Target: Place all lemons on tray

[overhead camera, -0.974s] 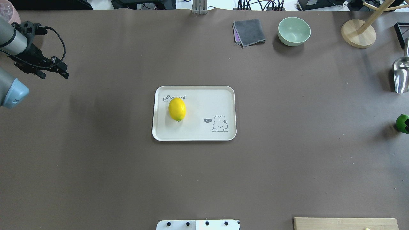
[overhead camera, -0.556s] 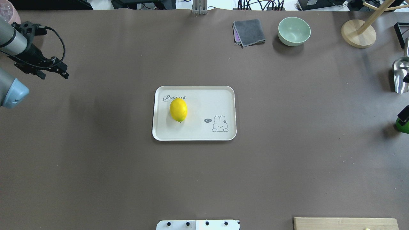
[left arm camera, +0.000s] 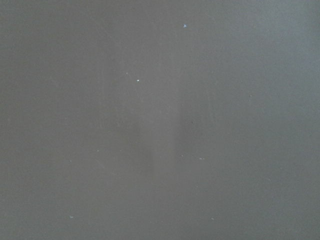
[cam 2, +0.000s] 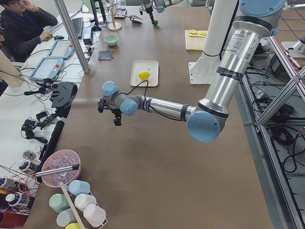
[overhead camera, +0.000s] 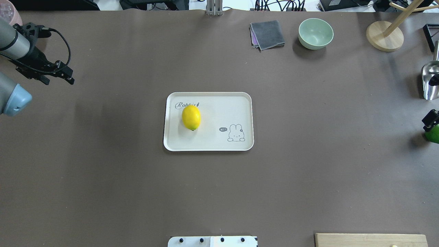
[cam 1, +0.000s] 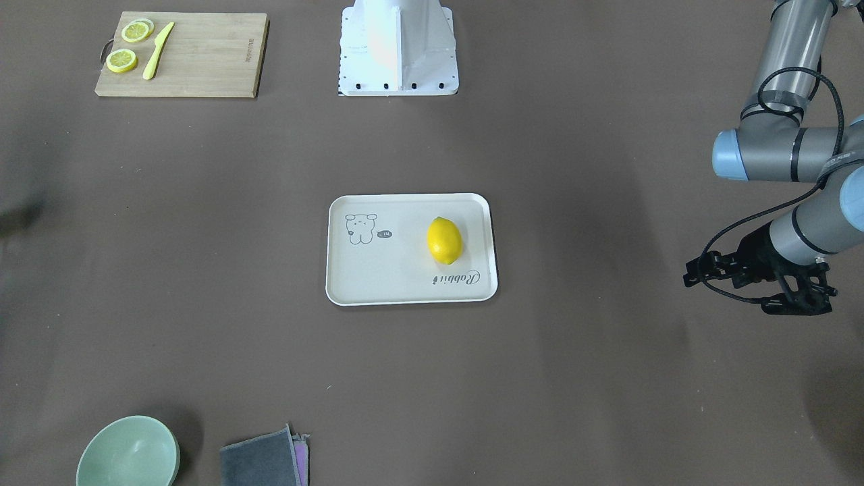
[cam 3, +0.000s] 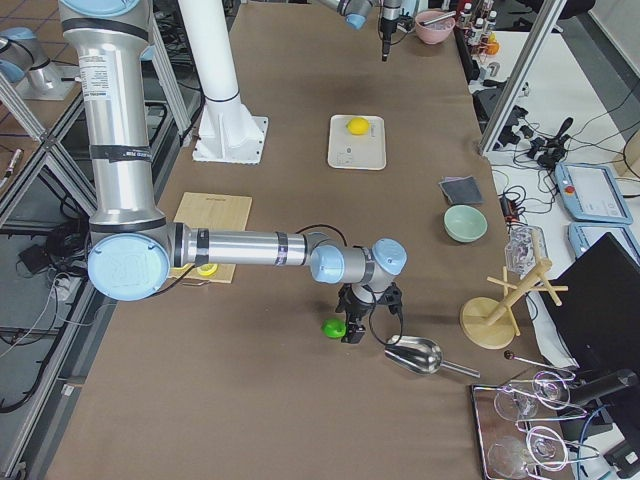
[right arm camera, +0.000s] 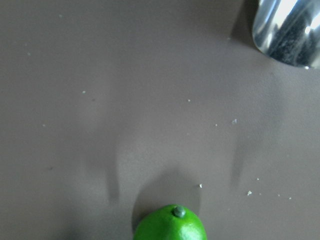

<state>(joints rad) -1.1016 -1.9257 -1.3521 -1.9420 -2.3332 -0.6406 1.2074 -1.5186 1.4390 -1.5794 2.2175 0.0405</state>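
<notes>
The right fingers (cam 3: pixel 350 326) hang just beside the green lemon (cam 3: pixel 333 328), which lies on the worktop (overhead camera: pixel 308 171) and shows at the bottom edge of the wrist view, stem nub up. The fingers are spread. A scoop (overhead camera: pixel 430 82) lies near, and the worktop runs on well to the right; toward the middle all is open. The left fingers (overhead camera: pixel 69 80) hover over bare worktop at the far left, well apart from everything; they are spread too. The yellow lemon (overhead camera: pixel 191 117) lies on the tray (overhead camera: pixel 209 145) mid-worktop, beside the script, long axis across the tray's short side, greenish tip toward the robot.
</notes>
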